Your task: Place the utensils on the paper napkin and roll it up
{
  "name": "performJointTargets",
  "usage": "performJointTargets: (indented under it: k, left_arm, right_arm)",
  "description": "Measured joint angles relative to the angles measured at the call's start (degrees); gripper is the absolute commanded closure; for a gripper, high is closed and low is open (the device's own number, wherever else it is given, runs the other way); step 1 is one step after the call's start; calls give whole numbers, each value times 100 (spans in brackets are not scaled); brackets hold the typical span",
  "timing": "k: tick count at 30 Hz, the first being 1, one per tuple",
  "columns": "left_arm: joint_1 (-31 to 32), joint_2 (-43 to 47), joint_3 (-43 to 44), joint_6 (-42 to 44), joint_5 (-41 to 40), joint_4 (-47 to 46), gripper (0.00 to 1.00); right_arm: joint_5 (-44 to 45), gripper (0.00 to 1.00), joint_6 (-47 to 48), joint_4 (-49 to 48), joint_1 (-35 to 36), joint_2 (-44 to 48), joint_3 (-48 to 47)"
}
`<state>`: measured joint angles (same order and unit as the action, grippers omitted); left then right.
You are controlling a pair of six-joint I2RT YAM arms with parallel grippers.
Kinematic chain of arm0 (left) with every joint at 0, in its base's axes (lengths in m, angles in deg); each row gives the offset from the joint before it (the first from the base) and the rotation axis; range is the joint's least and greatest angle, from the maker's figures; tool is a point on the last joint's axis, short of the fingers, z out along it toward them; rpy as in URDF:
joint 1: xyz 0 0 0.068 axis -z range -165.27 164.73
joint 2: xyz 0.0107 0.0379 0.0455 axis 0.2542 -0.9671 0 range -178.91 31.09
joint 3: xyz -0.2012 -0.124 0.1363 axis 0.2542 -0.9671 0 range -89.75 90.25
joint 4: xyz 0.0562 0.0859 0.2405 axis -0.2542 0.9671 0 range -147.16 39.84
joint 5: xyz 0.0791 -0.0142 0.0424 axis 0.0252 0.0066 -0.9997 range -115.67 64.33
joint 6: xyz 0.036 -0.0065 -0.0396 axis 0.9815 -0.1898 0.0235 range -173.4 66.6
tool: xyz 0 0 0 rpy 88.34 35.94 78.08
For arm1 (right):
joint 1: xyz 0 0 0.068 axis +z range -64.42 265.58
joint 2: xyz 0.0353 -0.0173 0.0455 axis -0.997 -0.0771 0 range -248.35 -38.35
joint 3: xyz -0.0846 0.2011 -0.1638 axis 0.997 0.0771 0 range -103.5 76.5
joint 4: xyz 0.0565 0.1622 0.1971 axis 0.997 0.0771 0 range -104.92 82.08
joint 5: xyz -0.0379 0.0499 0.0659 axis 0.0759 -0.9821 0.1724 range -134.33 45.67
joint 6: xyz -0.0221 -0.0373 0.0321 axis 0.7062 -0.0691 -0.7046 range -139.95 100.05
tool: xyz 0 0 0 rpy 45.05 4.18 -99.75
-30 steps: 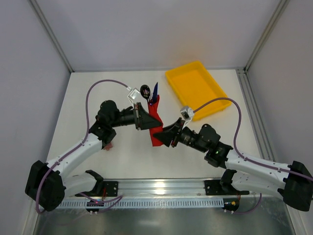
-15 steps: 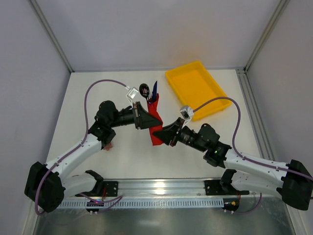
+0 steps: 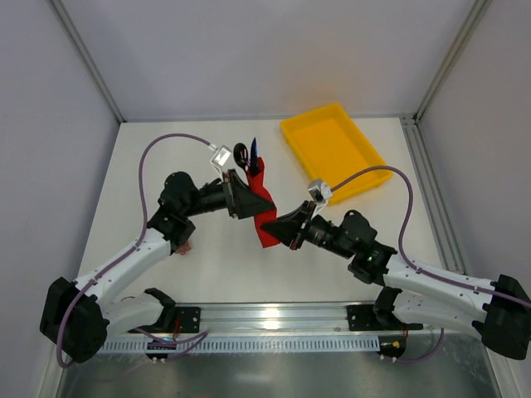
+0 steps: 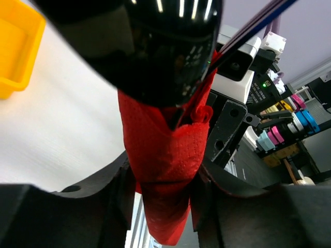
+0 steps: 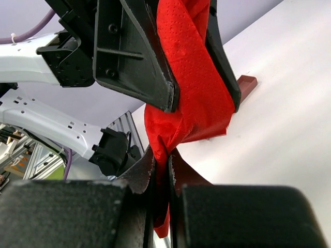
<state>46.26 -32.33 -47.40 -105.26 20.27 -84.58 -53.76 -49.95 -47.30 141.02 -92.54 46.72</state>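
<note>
Paper napkin [image 3: 264, 217]: red, wrapped around the utensils [image 3: 246, 154], held above the tabletop [image 3: 207, 265], likely to tighten the roll. Right claw [image 3: 274, 232]: pinching the napkin's lower tail, apparently as an anchor. Left claw [image 3: 253, 201]: jaws flank the roll's middle; whether they clamp cannot be told.

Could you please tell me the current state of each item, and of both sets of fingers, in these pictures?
napkin: rolled around the utensils, near end pinched.
utensils: wrapped, tips poking out of the far end.
right fingers: shut on the napkin.
left fingers: on either side of the napkin; grip unclear.
tray: empty.
block: lying on the table, untouched.
</note>
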Motion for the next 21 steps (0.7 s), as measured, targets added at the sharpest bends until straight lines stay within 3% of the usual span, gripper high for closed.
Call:
performJointTargets:
  k: [4,7,15,21]
  left_arm:
    - [0,70,0,63,-131,37,39]
    - [-2,179,0,140,-229,59,34]
    - [-4,101,-2,52,-157,-254,30]
    - [-15,-20,-22,-133,-70,-669,34]
  right_arm:
    - [-90,96,50,133,13,101,-15]
    - [-179,96,61,138,28,109,-76]
    - [-297,96,52,146,44,85,-214]
    - [-330,96,-11,116,28,-66,-328]
